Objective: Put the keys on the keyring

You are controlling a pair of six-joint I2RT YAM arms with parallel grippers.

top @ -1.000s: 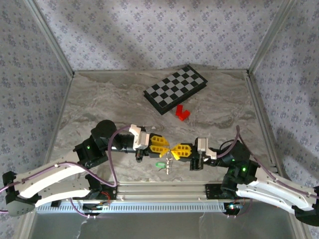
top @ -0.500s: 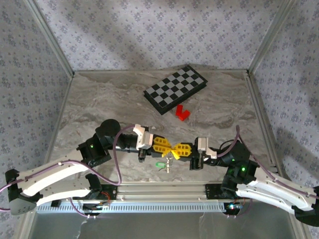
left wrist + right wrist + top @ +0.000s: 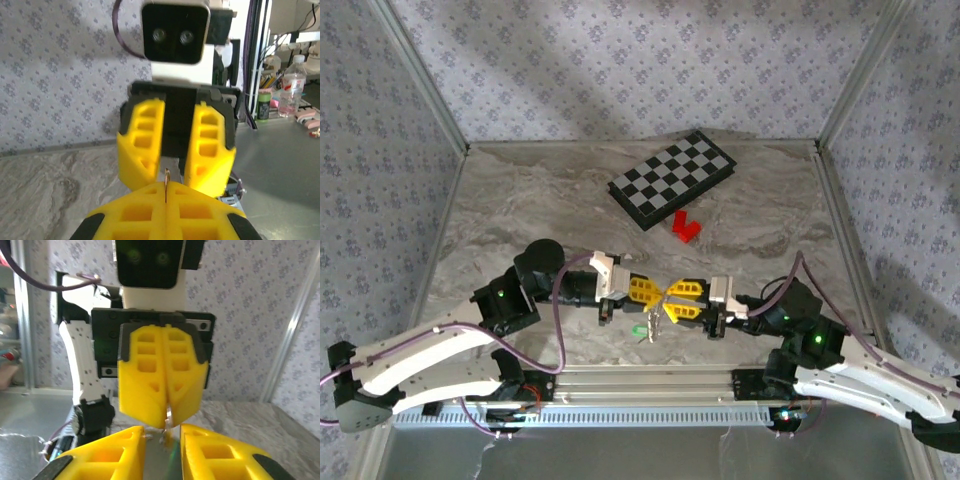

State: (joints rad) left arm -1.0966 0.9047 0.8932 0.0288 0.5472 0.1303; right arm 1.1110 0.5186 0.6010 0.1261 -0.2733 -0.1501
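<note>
The keys, green head showing, hang beside the keyring, just on the near side of where your two grippers meet tip to tip. The chain's length runs down toward the near edge. Left gripper: pressed together on a thin metal edge, judged to be the keyring. Right gripper: fingers spread either side of that edge, no contact confirmed.

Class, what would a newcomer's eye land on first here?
Two yellow grippers meet tip to tip at the near edge of the table: the left gripper shut on a thin metal piece, the right gripper open. A green key shows on their near side; a checkered board lies farther back.
</note>
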